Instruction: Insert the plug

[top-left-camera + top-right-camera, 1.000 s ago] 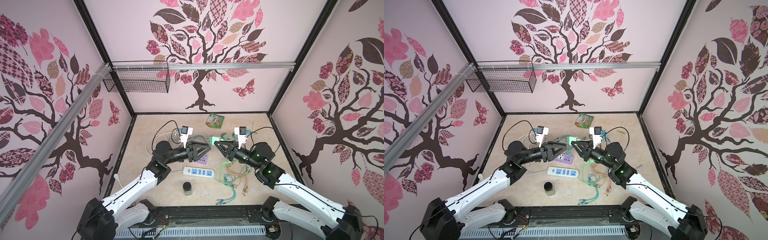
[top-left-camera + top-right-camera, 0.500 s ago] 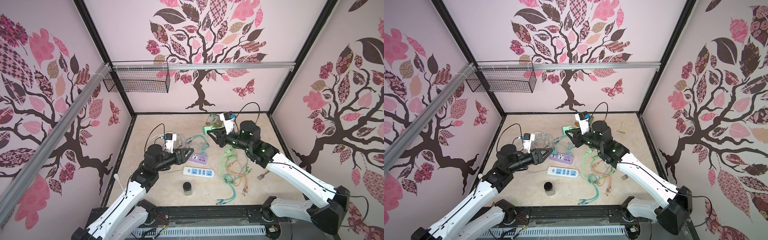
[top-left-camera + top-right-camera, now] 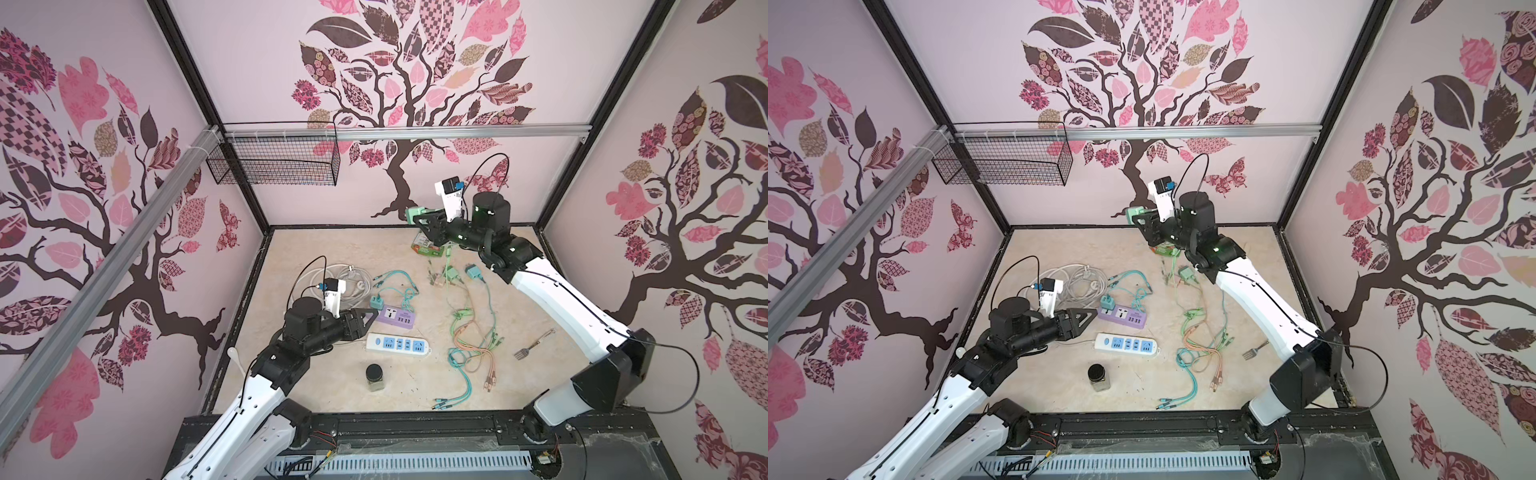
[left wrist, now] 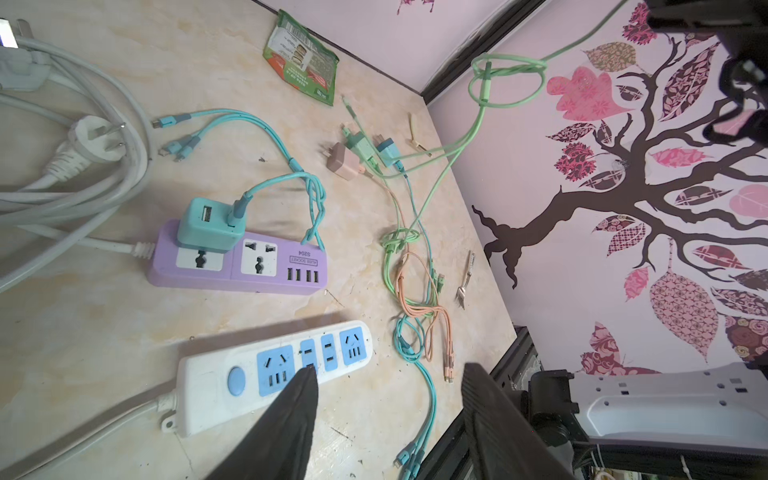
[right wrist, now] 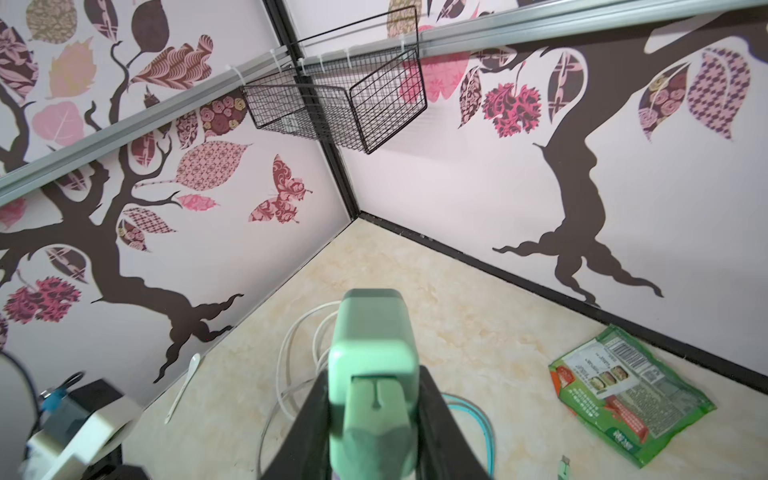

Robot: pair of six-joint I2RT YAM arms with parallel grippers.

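Observation:
My right gripper (image 5: 372, 376) is shut on a light green plug (image 5: 374, 328), a charger block. It holds it high in the air near the back wall in both top views (image 3: 412, 213) (image 3: 1133, 214). The plug's green cable (image 4: 478, 116) hangs down to the floor. My left gripper (image 4: 388, 370) is open and empty. It sits low over the floor just left of the purple power strip (image 3: 397, 318) (image 4: 237, 262) and the white power strip (image 3: 397, 345) (image 4: 270, 374). A teal charger (image 4: 208, 226) is plugged into the purple strip.
A white cable coil (image 3: 345, 278) lies at the back left and a snack packet (image 5: 631, 399) by the back wall. Loose chargers (image 3: 451, 274) and a tangle of coloured cables (image 3: 469, 345) lie right of the strips. A jar (image 3: 375, 376) stands near the front, a fork (image 3: 534, 344) lies at the right, and a wire basket (image 3: 274, 160) hangs above.
The right arm has risen and swung toward the back wall with the green plug in its jaws. The left arm has drawn back to the left and lowered.

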